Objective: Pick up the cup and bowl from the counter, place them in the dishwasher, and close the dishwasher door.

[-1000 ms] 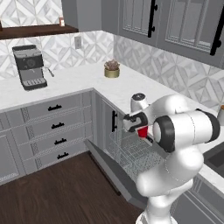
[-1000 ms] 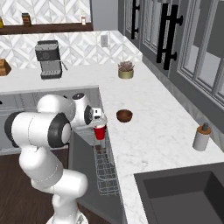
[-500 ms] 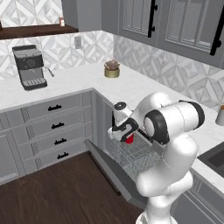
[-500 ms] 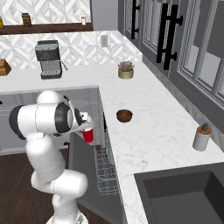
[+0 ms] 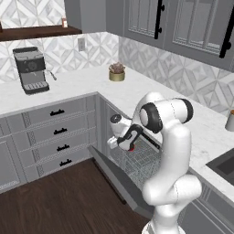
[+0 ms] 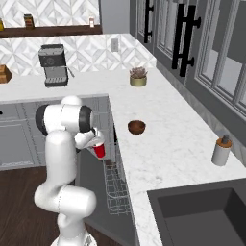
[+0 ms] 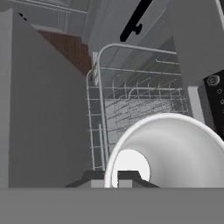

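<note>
The pincer (image 7: 117, 174) is seen closed on the rim of the cup (image 7: 175, 151), one fingertip inside the white interior and one outside. In the right base view the cup (image 6: 99, 150) is held tilted, red wall showing, just above the silver wire rack (image 6: 115, 190) of the dishwasher (image 6: 108, 192). In the left base view the pincer (image 5: 119, 141) is positioned over the far left corner of the rack (image 5: 137, 162), with a trace of the red cup (image 5: 131, 147) visible beneath the hand. The dishwasher door (image 5: 116, 176) is folded down and open, its dark inner side facing up, above the dark wood floor (image 5: 55, 201). In the hand view the rack (image 7: 131, 109) is seen beyond the cup's mouth. Farther on, the bowl (image 6: 136, 127) rests upright on the surface (image 6: 178, 144), well apart from the cup and to its right. A grey soap dispenser (image 6: 221, 151) stands on the surface near the sink (image 6: 202, 216). At the far end, a potted plant (image 6: 138, 77) and a coffee machine (image 6: 53, 65) are placed against the tiled wall.
</note>
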